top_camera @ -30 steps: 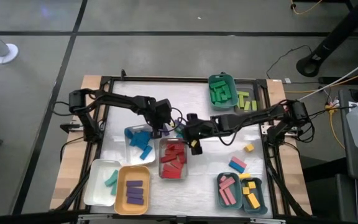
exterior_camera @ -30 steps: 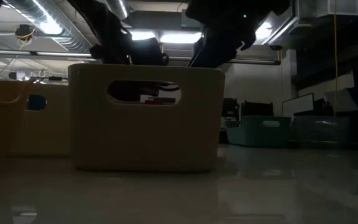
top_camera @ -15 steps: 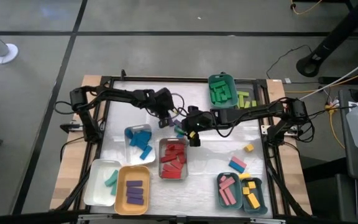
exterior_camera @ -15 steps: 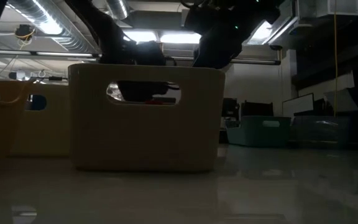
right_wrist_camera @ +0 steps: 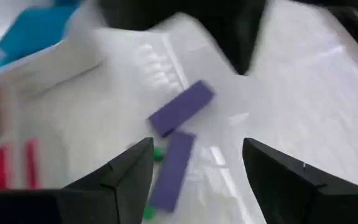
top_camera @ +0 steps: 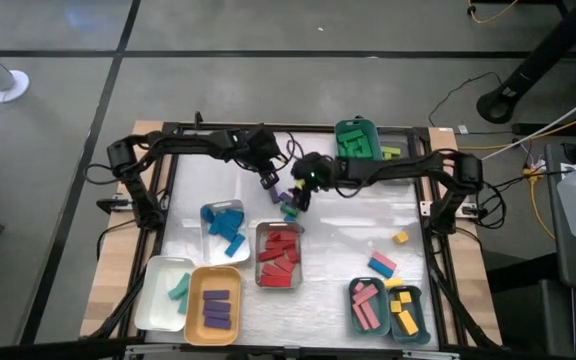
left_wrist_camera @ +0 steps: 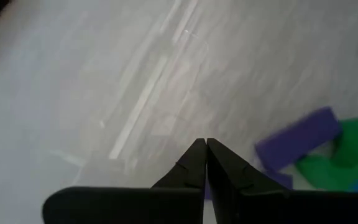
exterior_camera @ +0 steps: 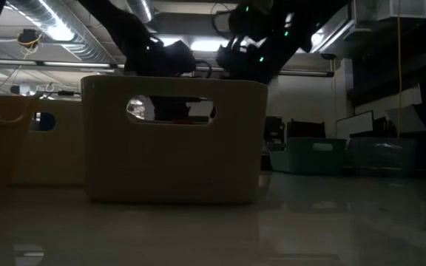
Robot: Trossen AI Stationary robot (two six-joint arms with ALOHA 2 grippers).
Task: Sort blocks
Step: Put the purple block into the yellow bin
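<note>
White tabletop (top_camera: pixel 358 225): both arms shifted far-centre; right gripper (right_wrist_camera: pixel 194 180) wide over purple blocks (right_wrist_camera: pixel 181 107); left gripper (left_wrist_camera: pixel 205 163) shut, empty; pickup likely next.

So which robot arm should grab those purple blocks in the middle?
Probably the right one. Its fingers are spread open with the purple blocks just ahead between them. The left arm's fingers are pinched shut, though it is close by too.
</note>
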